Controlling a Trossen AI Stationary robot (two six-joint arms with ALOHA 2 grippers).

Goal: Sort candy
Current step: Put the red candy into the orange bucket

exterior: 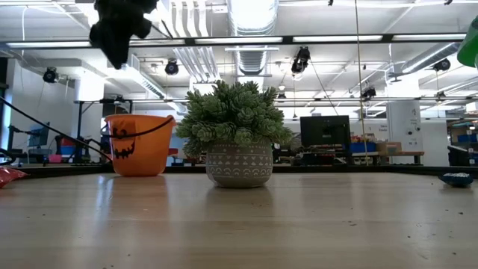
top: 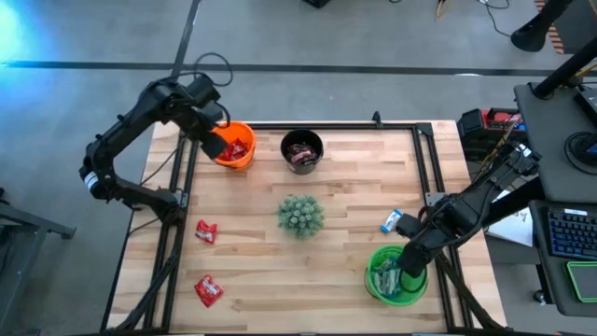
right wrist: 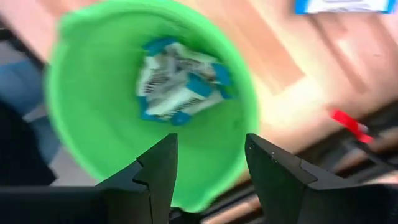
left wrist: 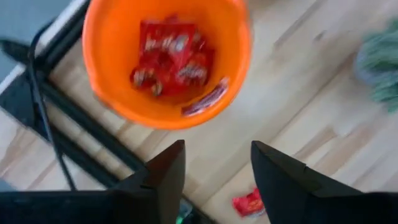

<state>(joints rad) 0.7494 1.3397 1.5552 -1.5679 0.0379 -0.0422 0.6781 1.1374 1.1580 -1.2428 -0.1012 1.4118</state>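
My left gripper (top: 215, 142) (left wrist: 214, 149) hangs open above the near-left rim of the orange bucket (top: 237, 147) (left wrist: 168, 59), which holds several red candy pieces (left wrist: 171, 59). My right gripper (top: 413, 263) (right wrist: 208, 140) hangs open over the green bucket (top: 392, 280) (right wrist: 93, 118), which holds light blue and white candy (right wrist: 177, 84). Neither gripper has anything between its fingers. Two red candies (top: 205, 231) (top: 208, 290) lie flat on the table's left side. A light blue candy (top: 392, 222) (right wrist: 339, 5) lies just beyond the green bucket.
A black bucket (top: 301, 149) with dark candy stands at the far middle. A spiky green plant in a grey pot (top: 300, 215) (exterior: 237, 142) stands in the table's middle. A black frame (top: 424, 159) runs along the table's edges.
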